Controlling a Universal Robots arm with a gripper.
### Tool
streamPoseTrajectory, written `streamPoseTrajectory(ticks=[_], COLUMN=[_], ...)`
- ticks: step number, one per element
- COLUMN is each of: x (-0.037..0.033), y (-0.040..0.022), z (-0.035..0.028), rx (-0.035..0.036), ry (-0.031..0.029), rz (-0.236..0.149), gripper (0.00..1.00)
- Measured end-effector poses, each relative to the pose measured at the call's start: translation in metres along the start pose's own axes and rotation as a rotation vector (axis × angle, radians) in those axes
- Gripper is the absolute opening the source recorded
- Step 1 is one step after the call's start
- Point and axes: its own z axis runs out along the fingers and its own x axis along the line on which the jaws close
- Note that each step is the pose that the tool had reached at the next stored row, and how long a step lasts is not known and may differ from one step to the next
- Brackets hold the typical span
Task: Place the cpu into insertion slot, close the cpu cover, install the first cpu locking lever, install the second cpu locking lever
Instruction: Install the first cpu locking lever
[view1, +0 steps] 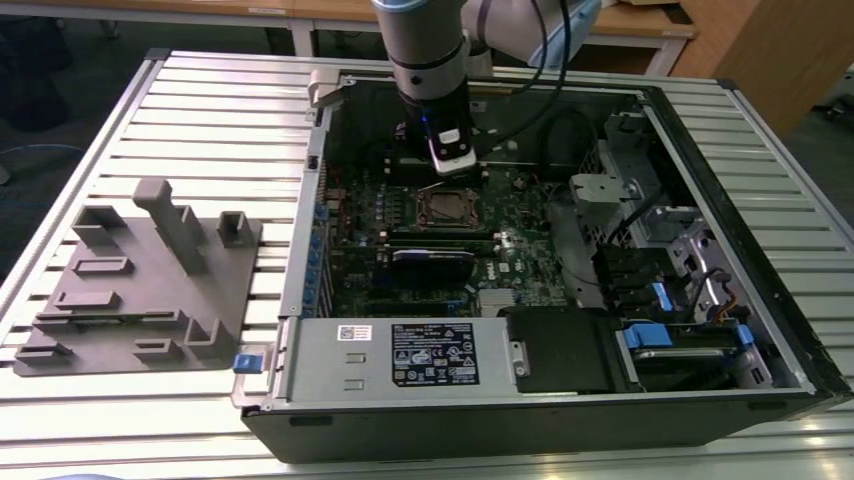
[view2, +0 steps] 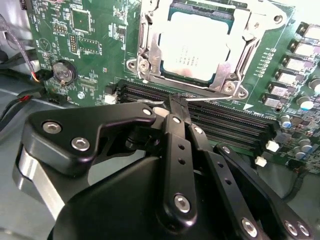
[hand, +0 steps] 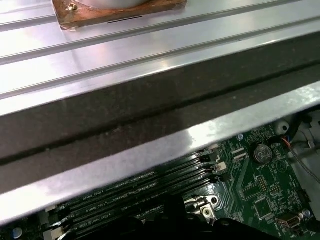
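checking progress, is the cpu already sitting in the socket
Yes, in the second wrist view the cpu lies flat in the insertion slot, framed by the cpu cover.

Exterior high — wrist views close

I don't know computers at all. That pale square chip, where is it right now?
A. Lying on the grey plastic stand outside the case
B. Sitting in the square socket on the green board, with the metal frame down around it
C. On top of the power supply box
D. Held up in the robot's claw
B: in the second wrist view the cpu lies in the insertion slot, framed by the cpu cover.
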Motion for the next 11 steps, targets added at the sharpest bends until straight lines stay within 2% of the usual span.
streamPoseTrajectory(ticks=[8, 11], x=[0.0014, 0.0001], y=[0.0049, 0.0052], z=[0.0021, 0.0033], rx=[0.0017, 0.0062], ry=[-0.0027, -0.0053], rz=[0.010, 0.016], gripper=[0.11, 0.11])
